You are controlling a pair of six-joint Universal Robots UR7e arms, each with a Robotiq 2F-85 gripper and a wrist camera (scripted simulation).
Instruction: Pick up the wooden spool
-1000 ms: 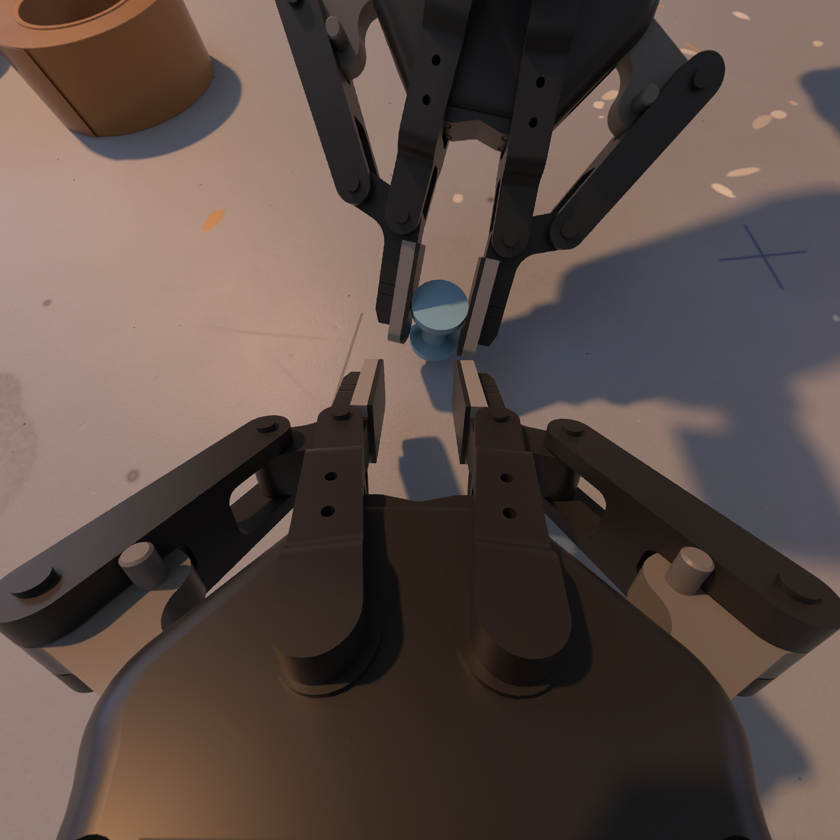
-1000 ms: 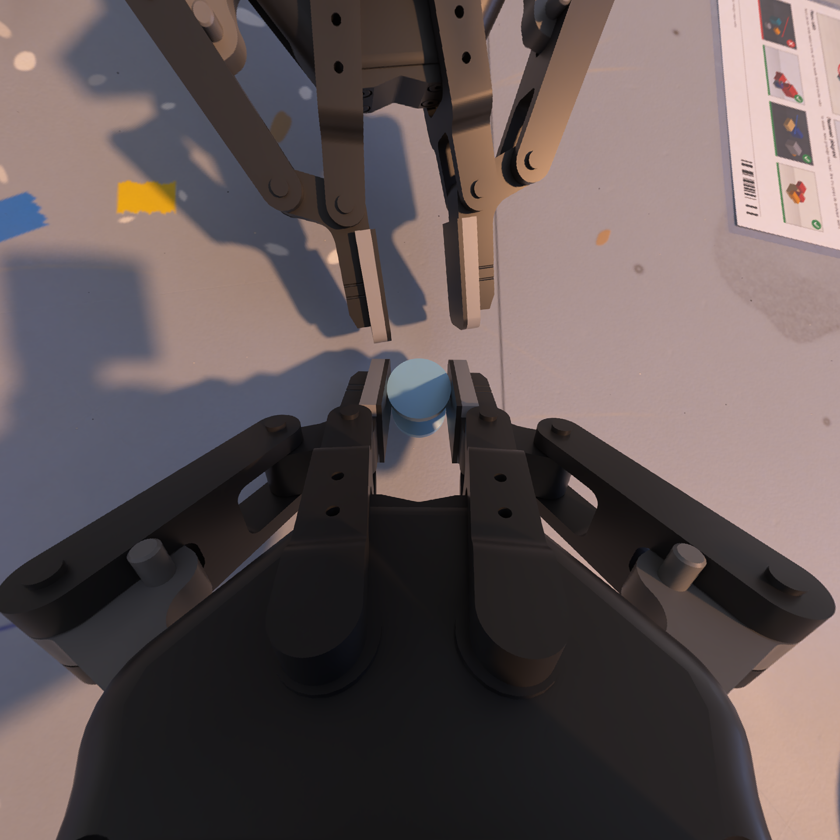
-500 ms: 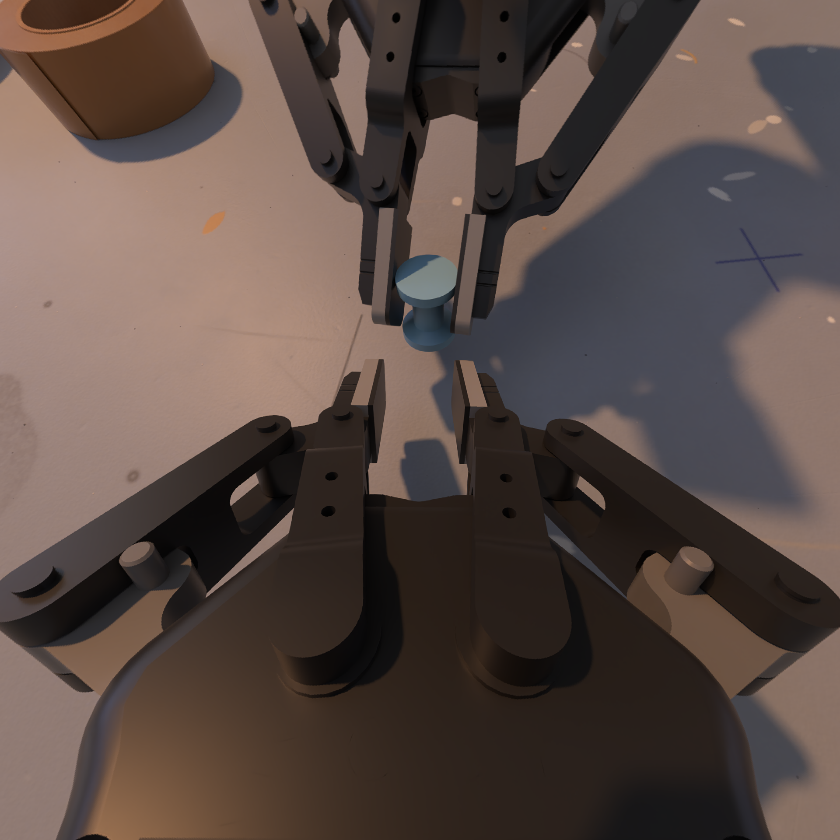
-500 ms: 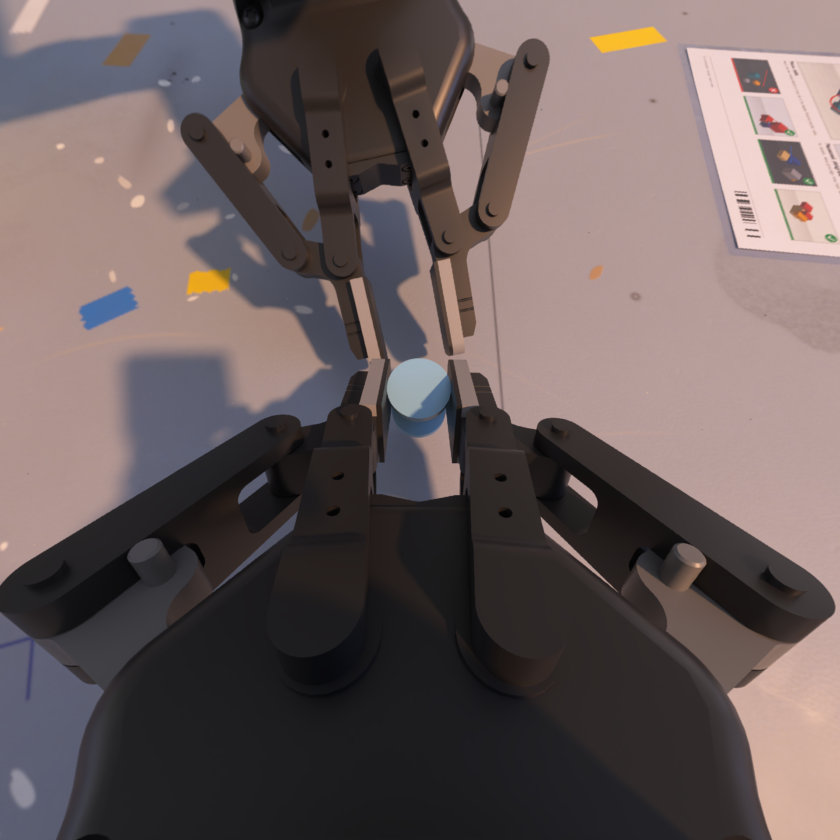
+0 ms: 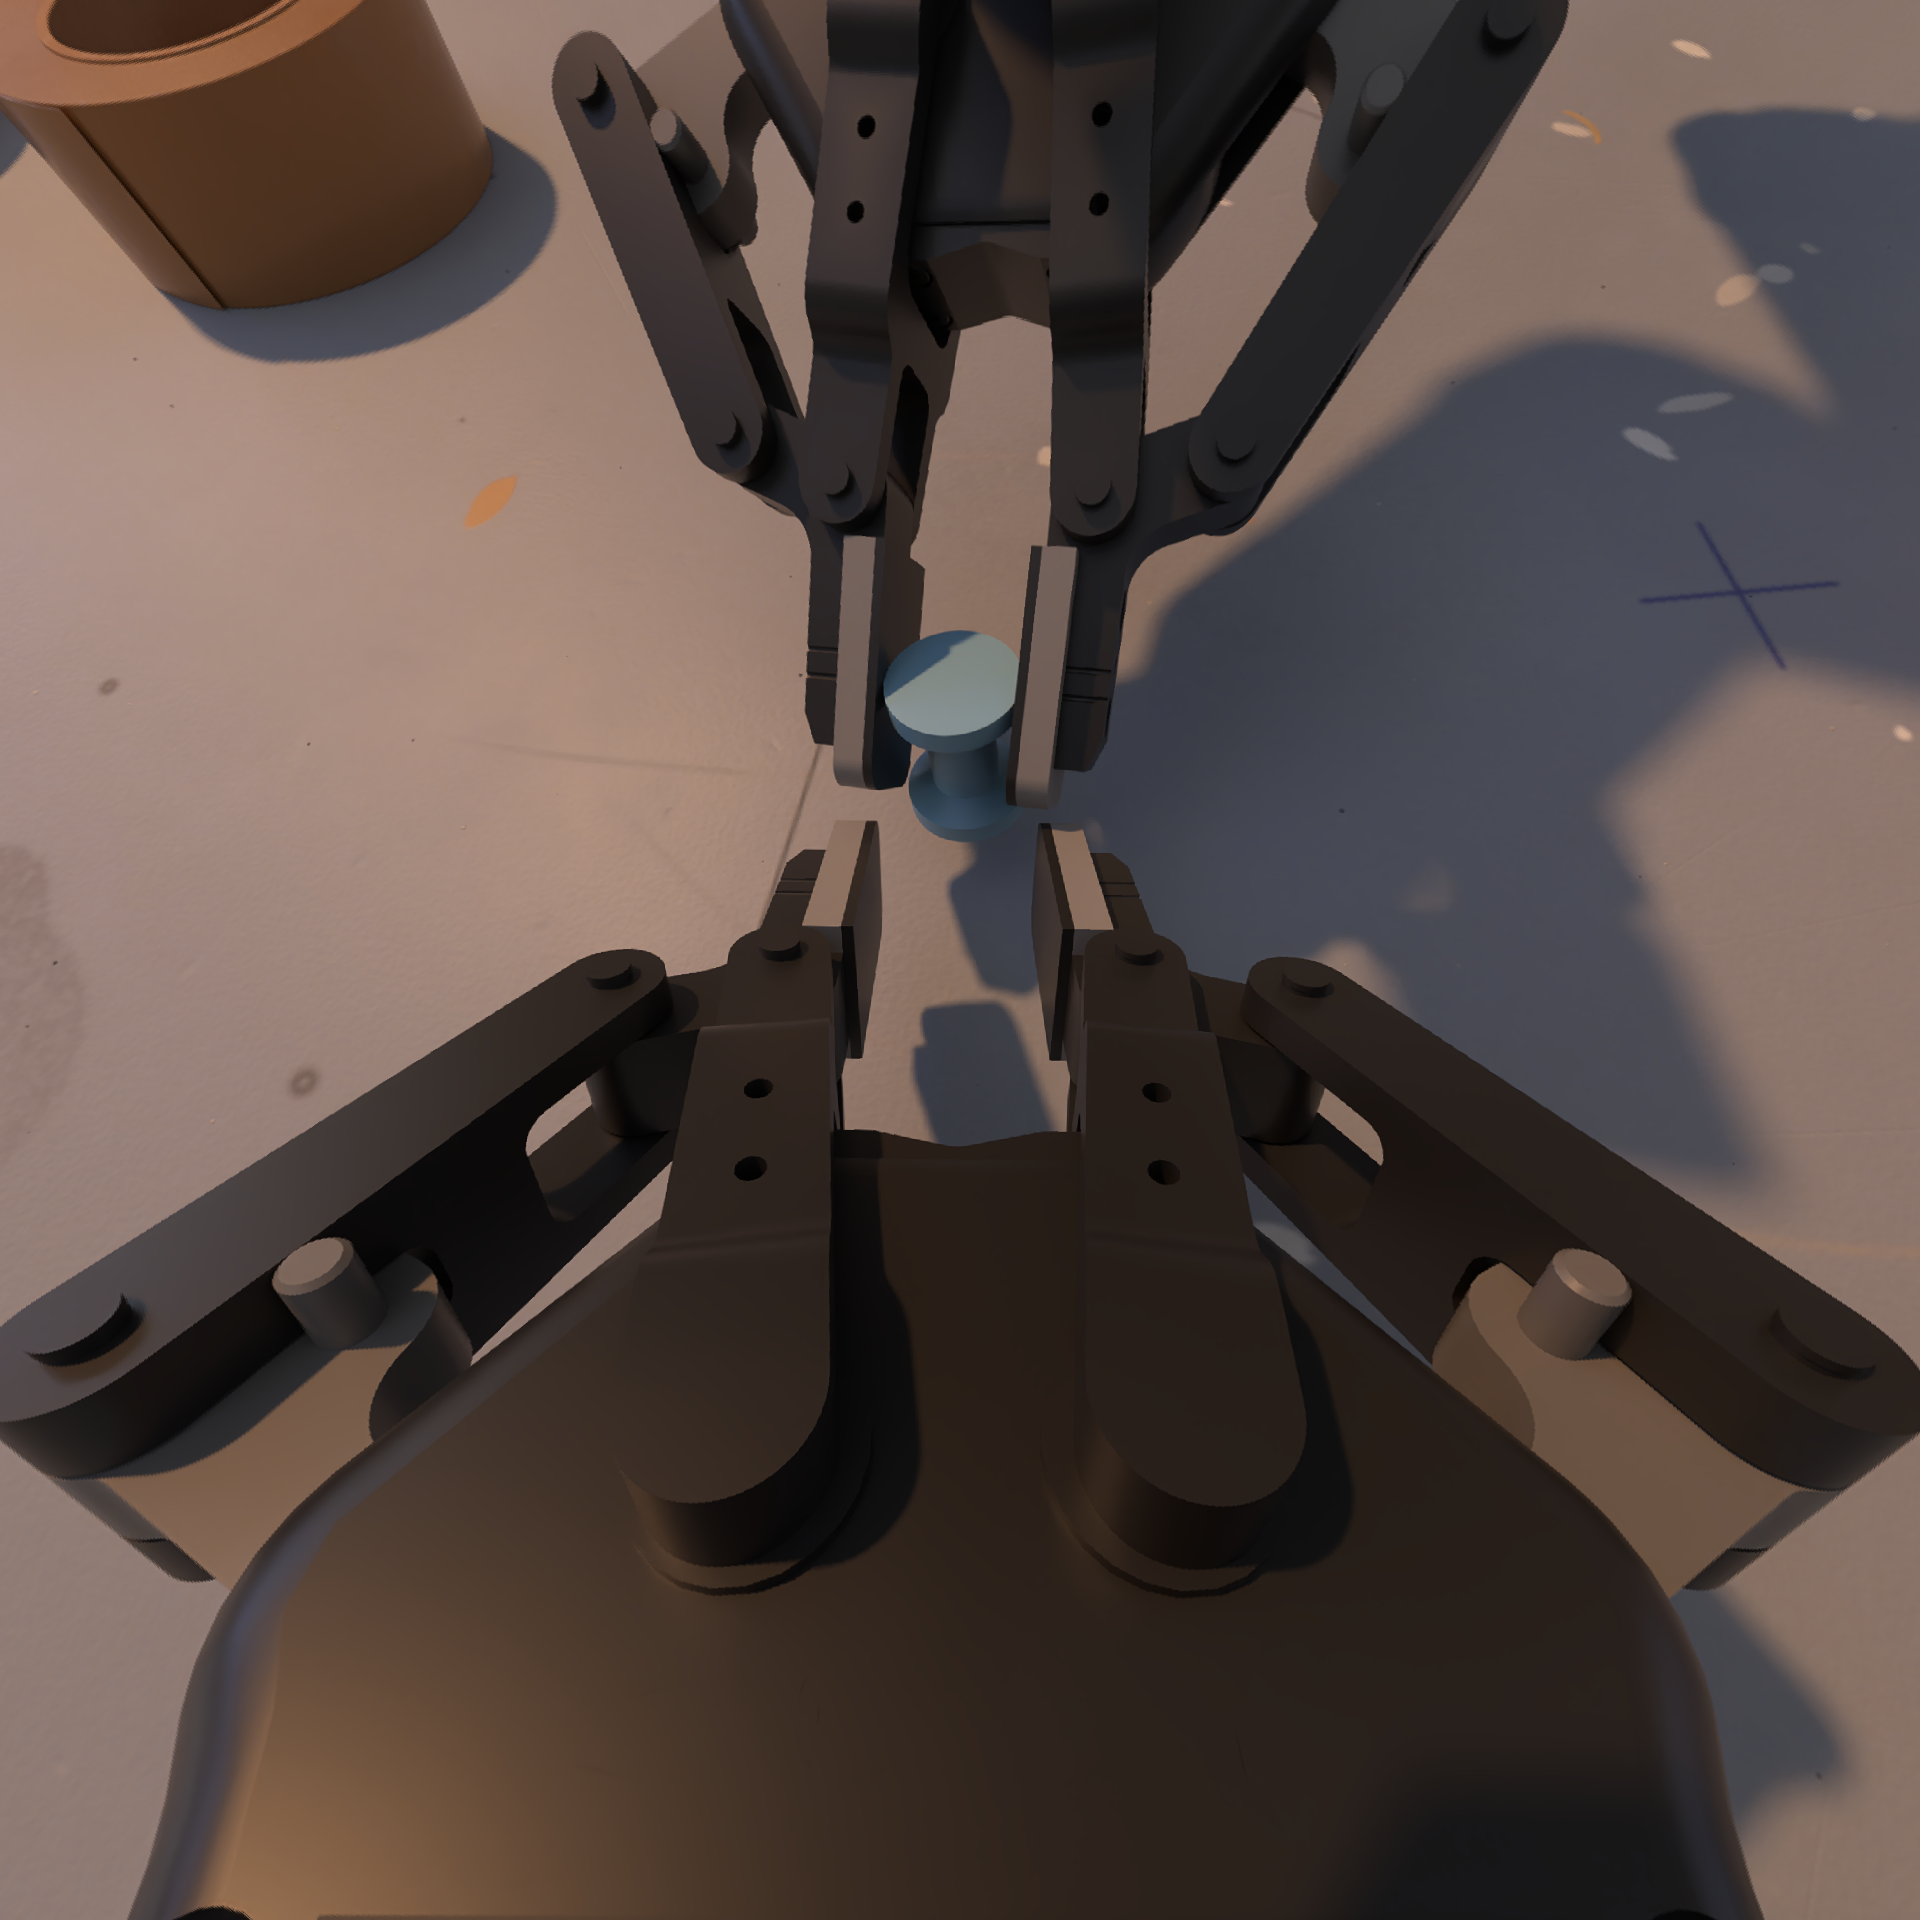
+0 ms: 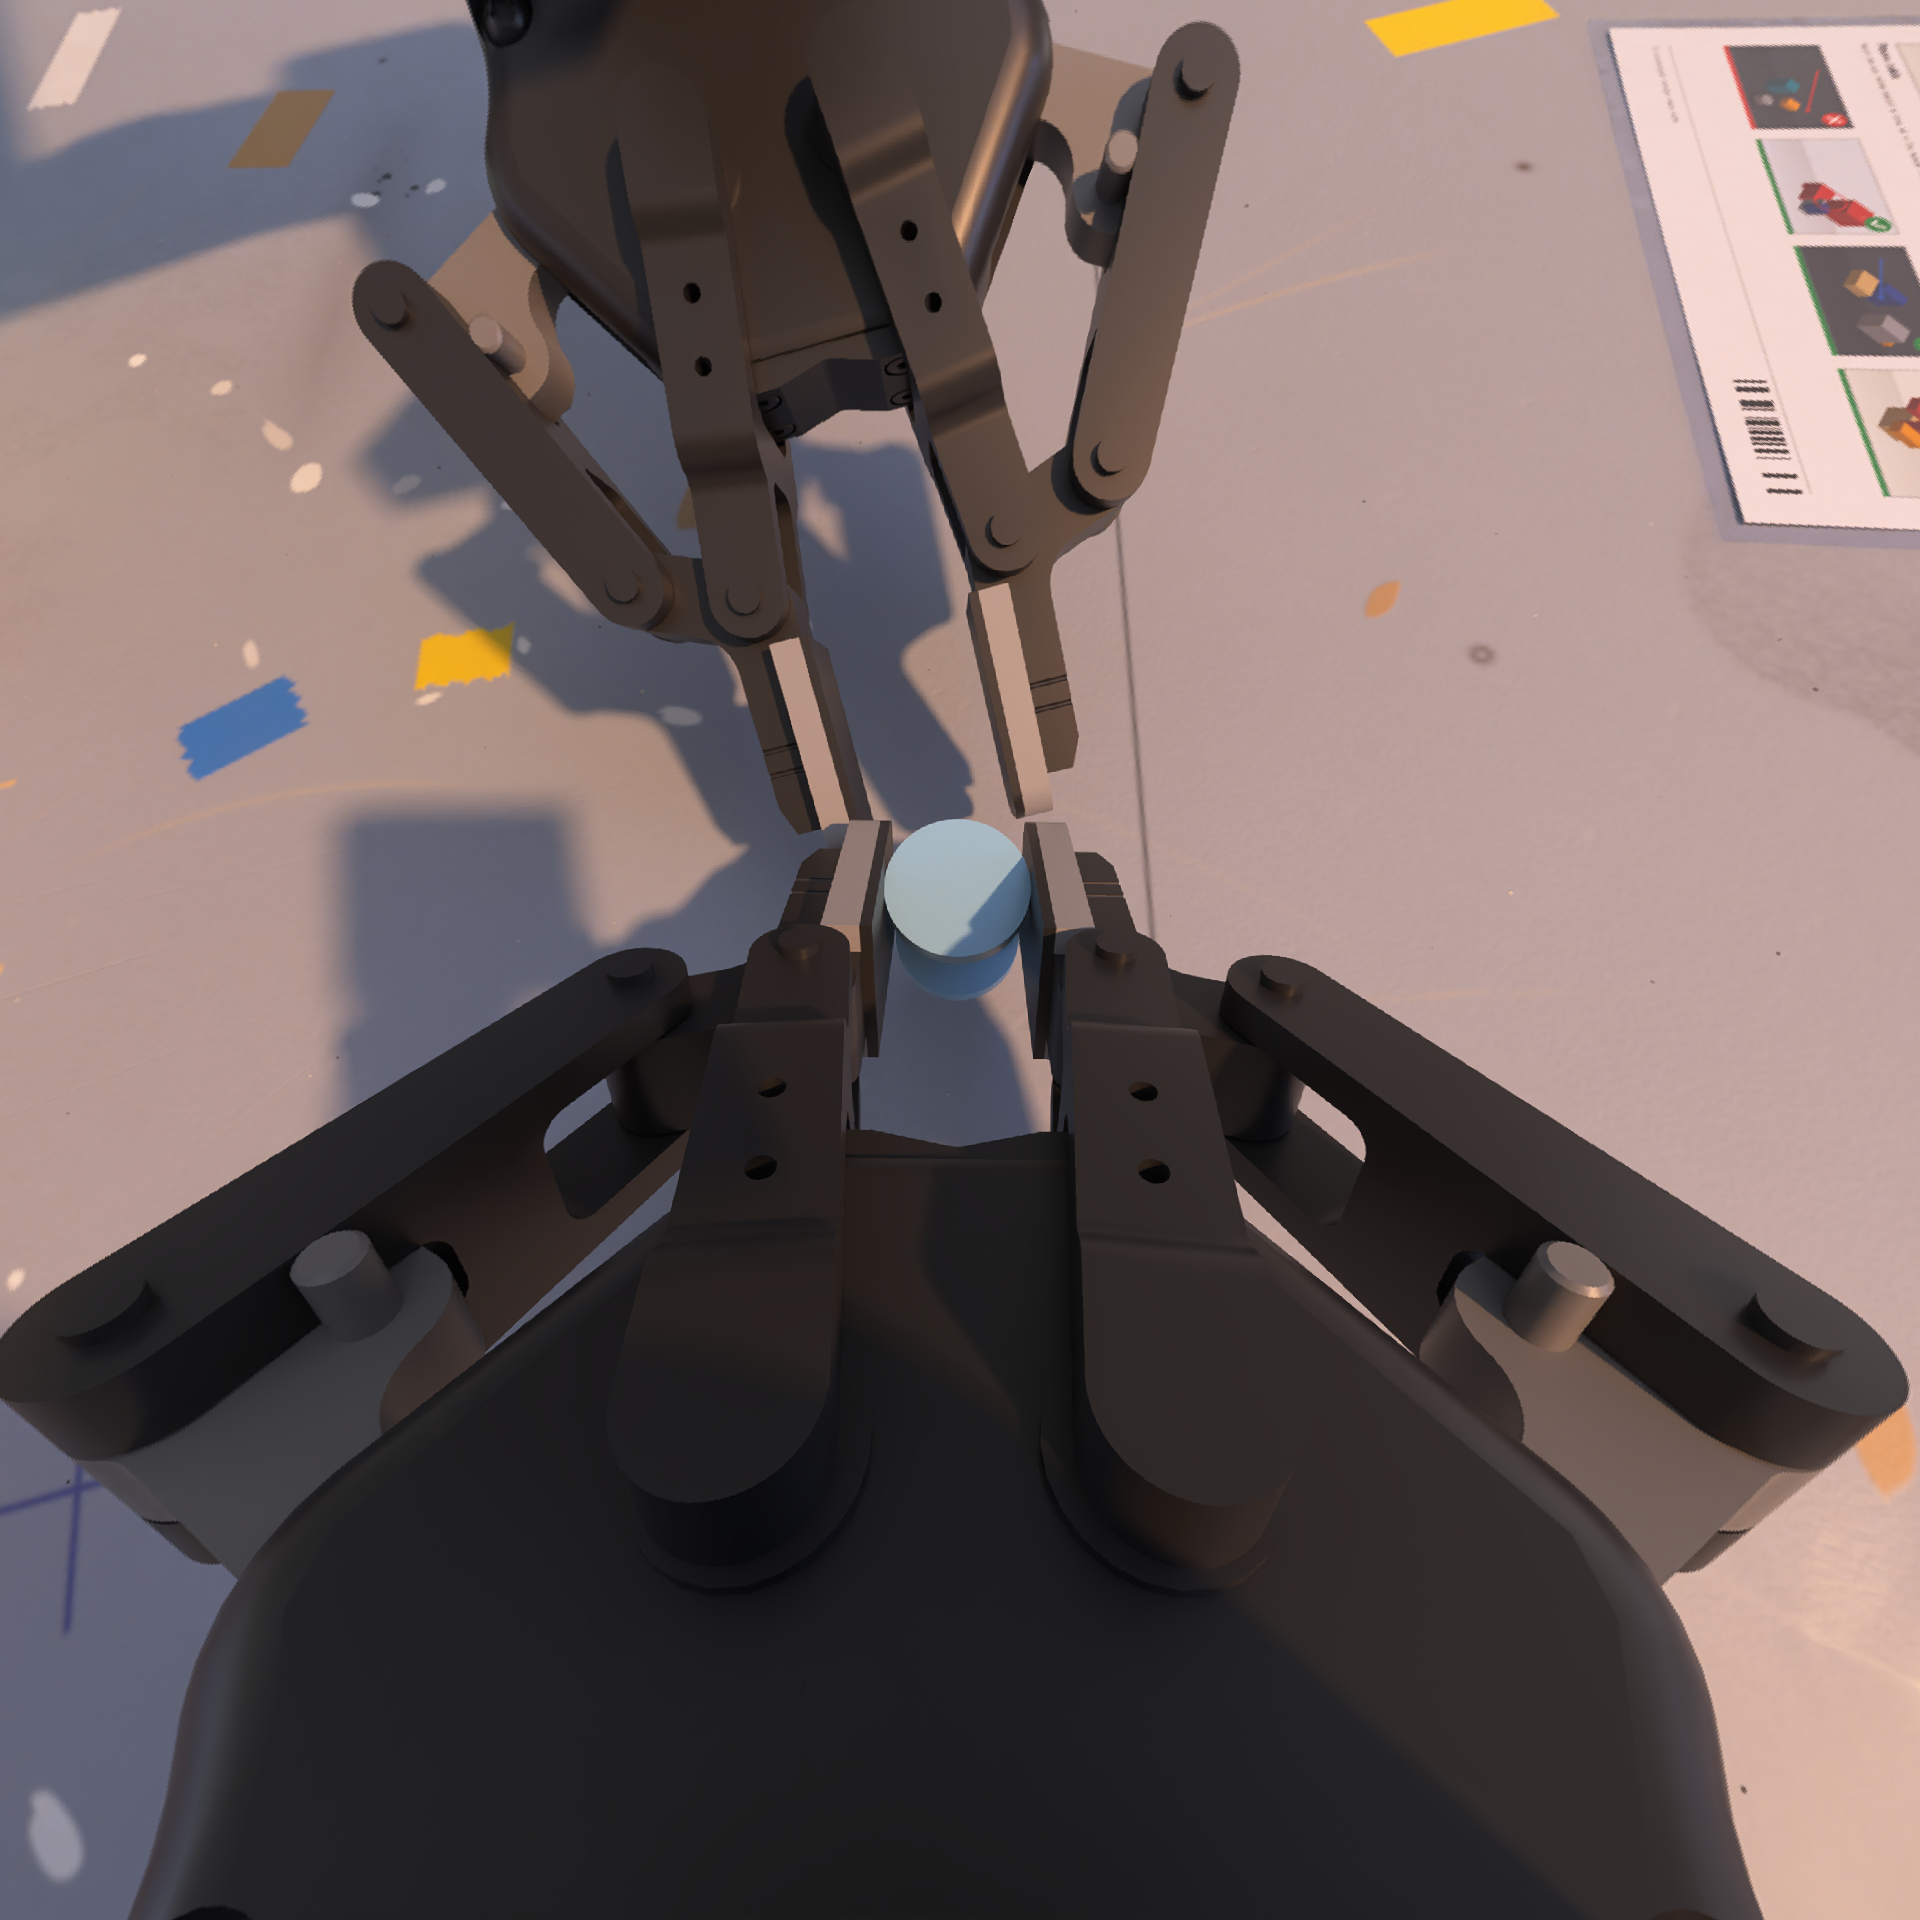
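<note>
The wooden spool point(image 5: 951, 707) is small and pale blue, with two round flanges and a thin waist. My right gripper point(image 6: 956, 831) is shut on the spool point(image 6: 956, 894), its pads against the top flange, and holds it upright a little above the table. In the left wrist view the right gripper point(image 5: 948, 784) hangs down from the top with the spool between its fingers. My left gripper point(image 5: 956, 836) is open and empty, its tips just short of the spool. It also shows in the right wrist view point(image 6: 925, 810), facing mine.
A brown open-topped cylinder point(image 5: 239, 135) stands at the far left of the grey table. An illustrated sheet point(image 6: 1787, 270) lies at the right. Blue tape point(image 6: 241, 725) and yellow tape point(image 6: 464, 657) mark the table, and so does a drawn cross point(image 5: 1740, 592).
My right gripper has risen with the spool in it, so the table looks farther off in its view. The left gripper has not moved.
</note>
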